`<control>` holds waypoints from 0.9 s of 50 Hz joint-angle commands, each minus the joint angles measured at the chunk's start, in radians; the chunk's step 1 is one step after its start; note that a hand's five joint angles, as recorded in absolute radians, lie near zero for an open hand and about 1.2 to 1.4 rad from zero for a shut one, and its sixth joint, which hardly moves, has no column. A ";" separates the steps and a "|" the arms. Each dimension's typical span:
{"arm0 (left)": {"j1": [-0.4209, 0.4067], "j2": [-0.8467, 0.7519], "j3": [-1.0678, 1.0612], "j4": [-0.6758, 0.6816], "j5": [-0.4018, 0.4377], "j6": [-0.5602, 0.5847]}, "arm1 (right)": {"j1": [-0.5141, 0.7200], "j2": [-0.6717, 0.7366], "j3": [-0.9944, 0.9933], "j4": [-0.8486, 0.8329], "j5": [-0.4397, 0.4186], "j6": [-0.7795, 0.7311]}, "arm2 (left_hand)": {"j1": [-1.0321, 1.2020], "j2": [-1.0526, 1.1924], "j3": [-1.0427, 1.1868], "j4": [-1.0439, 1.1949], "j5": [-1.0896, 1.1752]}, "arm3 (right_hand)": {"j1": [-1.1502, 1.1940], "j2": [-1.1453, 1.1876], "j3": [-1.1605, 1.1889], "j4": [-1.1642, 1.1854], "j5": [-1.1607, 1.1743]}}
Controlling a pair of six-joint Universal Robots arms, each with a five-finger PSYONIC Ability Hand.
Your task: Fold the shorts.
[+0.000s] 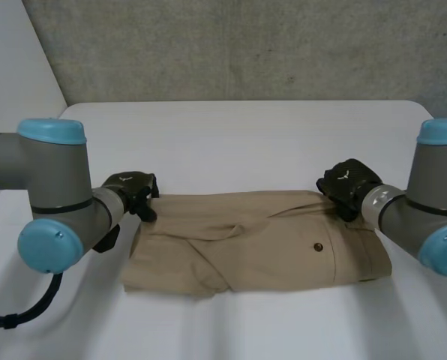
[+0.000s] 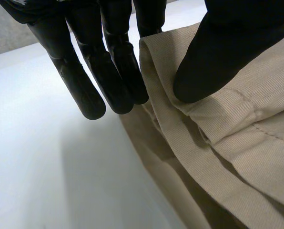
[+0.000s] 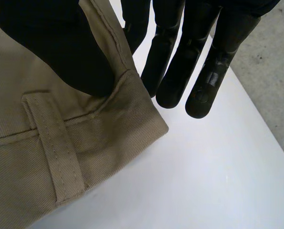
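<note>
Tan shorts [image 1: 261,240] lie folded in a wide band across the white table [image 1: 231,135], a dark button showing near their right end. My left hand [image 1: 130,191] sits at the shorts' far left corner. In the left wrist view its thumb [image 2: 218,57] presses on top of the hem of the shorts [image 2: 237,157] while the fingers [image 2: 85,81] reach down behind the edge, pinching it. My right hand [image 1: 347,187] is at the far right corner, by the waistband. There its thumb [image 3: 61,47] lies on the shorts [image 3: 37,157] near a belt loop, with the fingers [image 3: 180,62] behind the corner.
Bare white tabletop runs behind the shorts up to a grey concrete wall [image 1: 246,45]. Both grey arms come in from the sides, level with the shorts. The table's right edge [image 3: 256,109] passes close beside my right hand.
</note>
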 commanded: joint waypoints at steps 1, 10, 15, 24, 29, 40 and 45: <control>0.000 -0.019 0.033 0.082 -0.004 0.000 | 0.020 0.039 -0.004 -0.172 0.025 0.059 | 0.036 -0.048 -0.040 -0.044 -0.018 | 0.425 0.217 0.194 0.204 0.229; -0.022 0.019 -0.053 0.110 -0.001 0.000 | 0.035 0.048 -0.004 -0.214 0.024 0.155 | -0.796 -0.880 -0.872 -0.875 -0.850 | 0.425 0.217 0.194 0.204 0.229; -0.062 0.053 -0.098 0.121 0.001 0.020 | 0.057 0.065 -0.010 -0.215 0.025 0.159 | -0.858 -0.942 -0.934 -0.938 -0.912 | 0.425 0.217 0.194 0.204 0.229; -0.109 0.010 -0.109 0.260 0.001 0.127 | 0.068 0.054 -0.002 -0.215 0.028 0.168 | -0.709 -0.793 -0.785 -0.789 -0.763 | 0.425 0.217 0.194 0.204 0.229; -0.099 -0.047 -0.081 0.271 0.001 0.184 | 0.072 0.054 -0.002 -0.215 0.033 0.167 | -0.471 -0.555 -0.547 -0.551 -0.525 | 0.425 0.217 0.194 0.204 0.229; -0.077 -0.062 -0.047 0.312 0.001 0.186 | 0.071 0.062 -0.014 -0.217 0.037 0.165 | 0.281 0.197 0.205 0.201 0.227 | 0.425 0.217 0.194 0.204 0.229; -0.054 -0.062 -0.017 0.331 0.001 0.189 | 0.071 0.068 -0.021 -0.217 0.039 0.168 | 0.281 0.197 0.205 0.201 0.227 | 0.425 0.217 0.194 0.204 0.229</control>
